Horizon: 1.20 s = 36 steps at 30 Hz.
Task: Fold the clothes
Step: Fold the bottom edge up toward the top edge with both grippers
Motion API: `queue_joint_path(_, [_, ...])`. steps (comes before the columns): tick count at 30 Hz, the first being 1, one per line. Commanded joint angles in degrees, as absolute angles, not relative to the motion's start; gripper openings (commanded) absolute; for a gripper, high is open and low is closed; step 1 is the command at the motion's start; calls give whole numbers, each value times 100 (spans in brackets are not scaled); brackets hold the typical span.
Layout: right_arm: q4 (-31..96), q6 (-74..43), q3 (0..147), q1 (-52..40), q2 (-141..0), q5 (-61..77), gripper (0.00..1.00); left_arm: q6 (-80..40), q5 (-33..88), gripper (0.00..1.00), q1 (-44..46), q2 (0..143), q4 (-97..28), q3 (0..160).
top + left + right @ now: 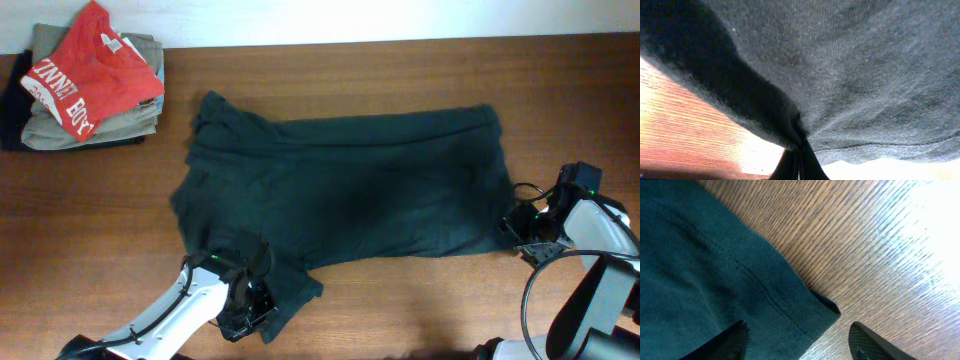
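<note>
The clothes, a dark teal T-shirt [350, 185], lie spread flat across the middle of the wooden table [420, 300]. My left gripper [245, 300] is at the shirt's front left corner, shut on a pinch of the fabric. In the left wrist view the cloth [850, 75] drapes up from the closed fingertips of the left gripper [799, 161]. My right gripper [520, 228] sits at the shirt's front right corner. It stands open [799, 330], one finger over the cloth [715, 280], the other over bare wood, with the hem corner [815, 307] between them.
A stack of folded khaki garments [95, 125] with a red T-shirt [90, 65] on top stands at the back left, beside a dark item [10, 100] at the table's left edge. The table's back edge runs along a white wall.
</note>
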<state>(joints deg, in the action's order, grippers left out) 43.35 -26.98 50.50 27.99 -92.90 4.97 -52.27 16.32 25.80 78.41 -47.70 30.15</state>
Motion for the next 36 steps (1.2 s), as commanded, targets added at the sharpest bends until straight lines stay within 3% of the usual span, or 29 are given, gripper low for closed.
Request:
queue_joint_path(1, [4250, -2849, 4882, 2814, -9345, 152, 66, -5157, 1470, 1, 2611, 8055, -4609, 2692])
queue_joint_path(8, [4080, -2945, 4713, 2814, -9345, 145, 57, -5157, 1487, 1, 2611, 8053, -4609, 2692])
queue_joint_path(12, [4042, -3052, 4716, 2816, -9345, 148, 28, -5041, 1527, 1, 2611, 8053, -4615, 2705])
queue_joint_path(14, [3997, -3057, 4722, 2816, -9345, 150, 22, -4939, 1527, 1, 2611, 8044, -4696, 2759])
queue_joint_path(16, [3986, -3074, 4731, 2816, -9343, 150, 6, -4917, 1525, 0, 2611, 7983, -4851, 2842])
queue_joint_path(17, [3979, -3074, 4731, 2816, -9343, 150, 4, -4915, 1527, 0, 2611, 7933, -4888, 2867])
queue_joint_path(24, [4191, -3203, 4921, 2825, -9249, 176, 4, -4700, 1450, 1, 2611, 7312, -5183, 3020])
queue_joint_path(33, [5406, -3199, 5535, 2825, -8239, 255, 4, -4661, 1225, 1, 2611, 5686, -6117, 3736])
queue_joint_path(36, [5395, -3022, 5548, 2825, -7817, 937, 4, -4661, 825, 1, 2609, 5415, -6095, 3806])
